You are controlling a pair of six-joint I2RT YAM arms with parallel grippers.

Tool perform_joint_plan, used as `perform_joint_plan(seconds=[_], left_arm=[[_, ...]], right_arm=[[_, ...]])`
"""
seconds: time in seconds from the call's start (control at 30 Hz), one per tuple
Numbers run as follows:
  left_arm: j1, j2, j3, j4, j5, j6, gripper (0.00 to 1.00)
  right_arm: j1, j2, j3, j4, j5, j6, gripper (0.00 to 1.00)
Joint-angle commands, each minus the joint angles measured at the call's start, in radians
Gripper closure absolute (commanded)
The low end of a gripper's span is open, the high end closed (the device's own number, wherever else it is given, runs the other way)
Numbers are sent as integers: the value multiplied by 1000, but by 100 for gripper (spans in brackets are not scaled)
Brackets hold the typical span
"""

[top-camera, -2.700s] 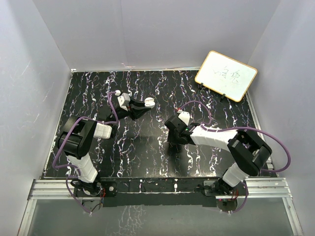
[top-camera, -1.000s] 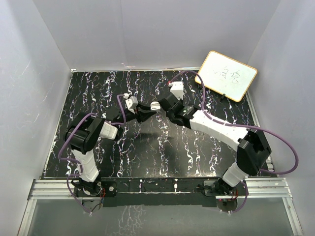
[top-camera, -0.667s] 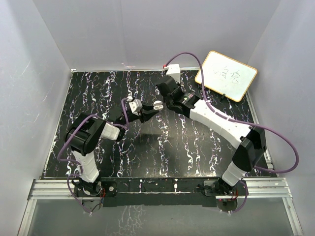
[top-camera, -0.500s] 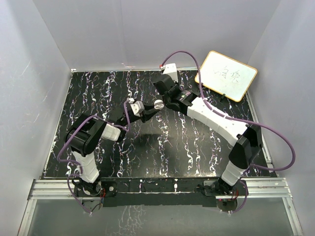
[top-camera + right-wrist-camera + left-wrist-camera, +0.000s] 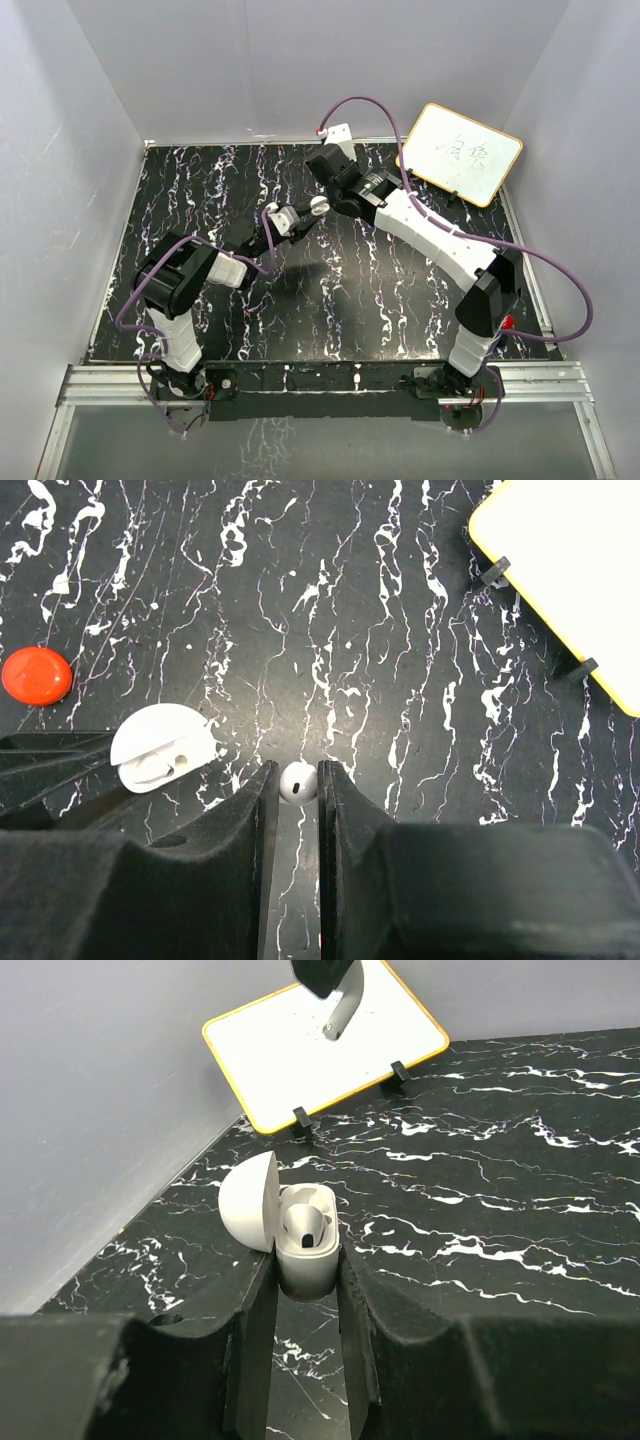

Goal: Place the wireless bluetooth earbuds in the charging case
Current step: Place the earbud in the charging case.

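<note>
My left gripper (image 5: 305, 1272) is shut on a white charging case (image 5: 305, 1250), held above the table with its round lid (image 5: 248, 1212) open. One white earbud (image 5: 306, 1224) sits in it. My right gripper (image 5: 297, 772) is shut on a second white earbud (image 5: 298, 781) and hovers just right of the case (image 5: 160, 748). In the top view the case (image 5: 318, 206) and left gripper (image 5: 308, 213) meet the right gripper (image 5: 334, 203) over the middle back of the table. From the left wrist, the right gripper's earbud stem (image 5: 335, 1018) hangs above and beyond the case.
A small round red cap on my left arm shows above the black marbled table (image 5: 400, 300), left of the case in the right wrist view. A yellow-framed whiteboard (image 5: 459, 153) stands at the back right. Grey walls enclose the table.
My right arm lifted from the table's middle and swung back and left, bringing its gripper beside the case. My left gripper carried the open case rightward to meet it.
</note>
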Motion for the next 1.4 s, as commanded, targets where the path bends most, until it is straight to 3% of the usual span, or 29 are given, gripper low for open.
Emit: perform_joint_plan(seconds=[0.0, 1.37], left_arm=[[-16, -56, 32, 29, -24, 52, 100], [-80, -69, 69, -60, -84, 141, 100]], right_arm=[[0, 42, 60, -25, -2, -8, 96], [71, 235, 233, -179, 140, -20, 97]])
